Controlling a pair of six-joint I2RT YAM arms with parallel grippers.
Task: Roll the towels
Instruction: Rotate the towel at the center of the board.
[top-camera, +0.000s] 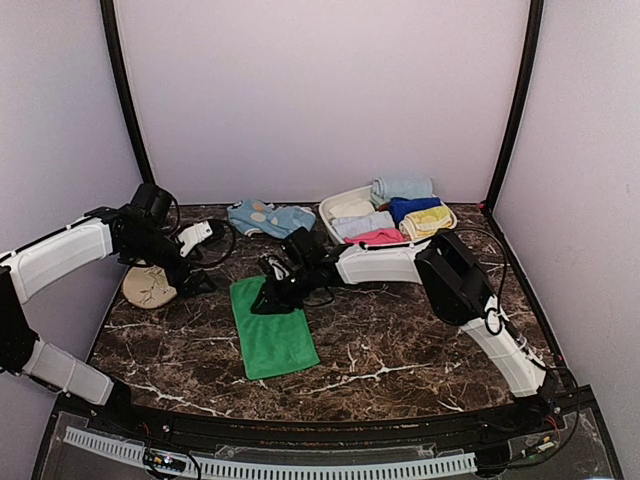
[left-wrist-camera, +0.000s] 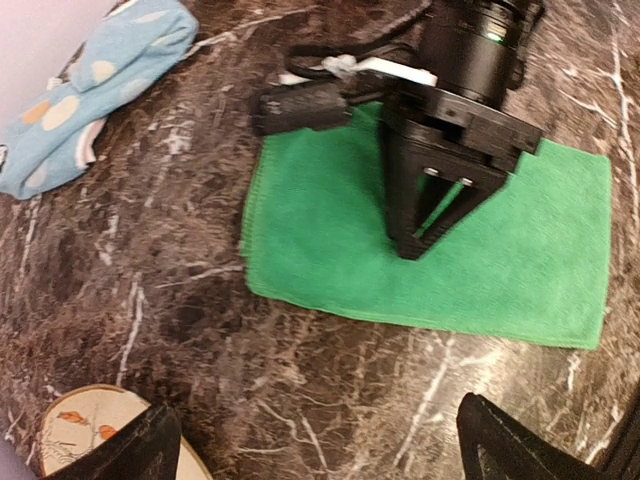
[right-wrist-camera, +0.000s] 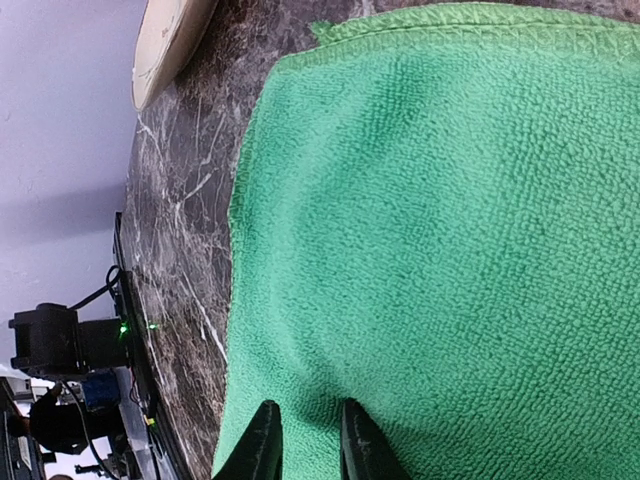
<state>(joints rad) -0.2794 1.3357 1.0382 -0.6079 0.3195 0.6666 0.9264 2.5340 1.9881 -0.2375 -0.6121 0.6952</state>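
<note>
Your right pincer (right-wrist-camera: 308, 410) rests on the flat green towel (top-camera: 275, 340) in the middle of the table (top-camera: 420, 350), 2 fingers close together — pinching or not, you cannot tell. Your left pincer (left-wrist-camera: 320, 425) is spread wide, holding nothing.

The right arm (top-camera: 380, 262) overhangs green towel (top-camera: 275, 340)'s far edge.

Green towel (right-wrist-camera: 430, 250): looped terry cloth, matt, stitched hem. Table (left-wrist-camera: 330, 400) beneath it: glossy dark marble-look top, possibly laminate.
</note>
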